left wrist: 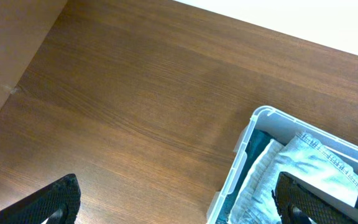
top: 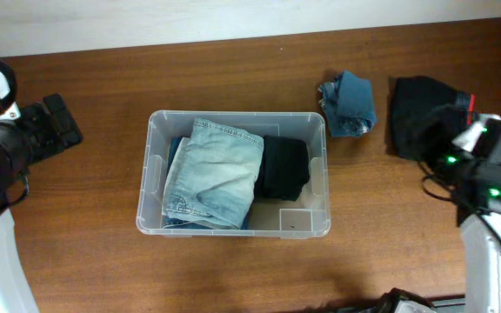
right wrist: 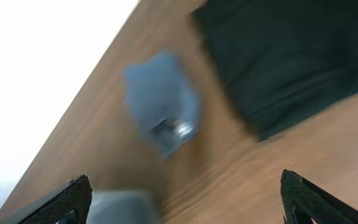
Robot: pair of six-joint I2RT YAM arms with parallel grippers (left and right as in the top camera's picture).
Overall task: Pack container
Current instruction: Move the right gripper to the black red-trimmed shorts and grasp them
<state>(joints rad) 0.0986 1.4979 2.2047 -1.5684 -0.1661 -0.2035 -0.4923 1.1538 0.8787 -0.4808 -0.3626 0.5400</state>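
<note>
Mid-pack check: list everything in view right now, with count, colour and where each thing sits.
clear plastic rectangular container: 1, transparent, table centre
pale blue folded denim garment: 1, light blue, in container, left, on top
dark blue fabric: count unclear, beneath the pale denim
black folded garment: 1, black, in container, right of the denim
small blue denim bundle: 1, mid blue, on table beyond container's right corner
black loose garment: 1, black, table's far right
brown wooden table: 1, brown
left tool: 1, black, open, empty, left of container
right tool: 1, black, open, empty, near the loose garments
</note>
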